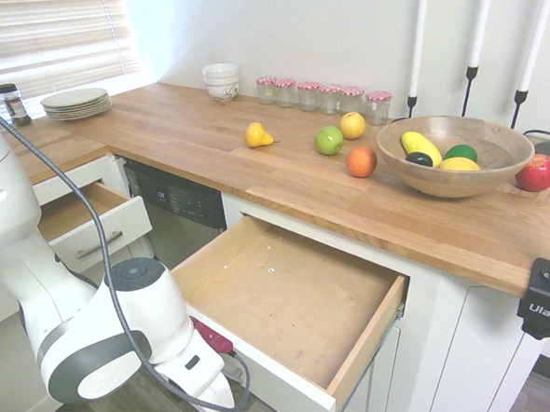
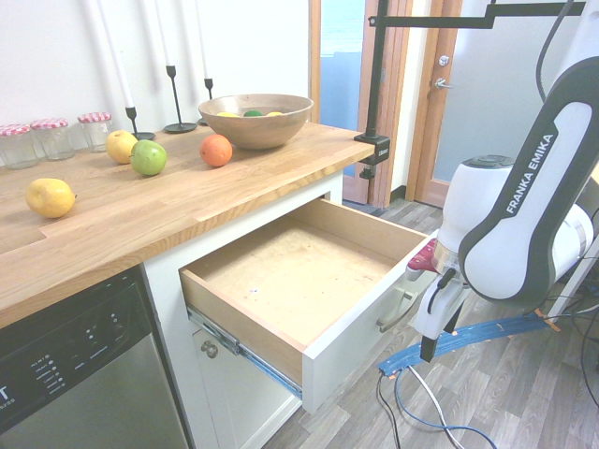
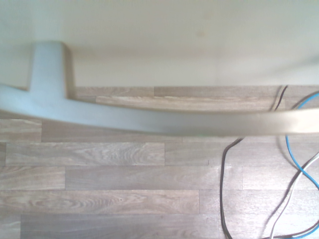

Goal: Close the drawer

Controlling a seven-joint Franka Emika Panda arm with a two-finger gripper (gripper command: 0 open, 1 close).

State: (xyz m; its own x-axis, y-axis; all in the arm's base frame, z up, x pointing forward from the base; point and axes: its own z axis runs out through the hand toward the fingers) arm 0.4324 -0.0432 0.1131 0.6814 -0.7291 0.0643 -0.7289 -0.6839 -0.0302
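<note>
Pulled well out from under the bench (image 1: 340,206), the drawer (image 1: 280,294) shows its pale wood bottom and sides, with its white front on the near side of the scene as the first exterior view has it. On that front sits a slim metal handle (image 2: 400,312), which also crosses the wrist view (image 3: 164,122) close up. The hand (image 2: 440,340) points downward just outside the front, by the handle, its two fingers standing apart with nothing held between them; whether it touches the front I cannot tell.

Closing looks to be at its very start. A grip seems unnecessary: steady pressure on the front, aimed straight toward the bench along the metal runner (image 2: 239,349), should do it. Contact near the middle of the front is best, since a push at one end could skew the drawer and make it bind. The fingers should stay clear of hooking the handle, and the push wants to slow towards the end so the front seats flush without a bang.

Farther left are the dishwasher (image 1: 174,205) and a smaller open drawer (image 1: 99,226), not the one to shut. On the bench, the wooden bowl (image 1: 455,178) stands at the right, beyond the fruit.
</note>
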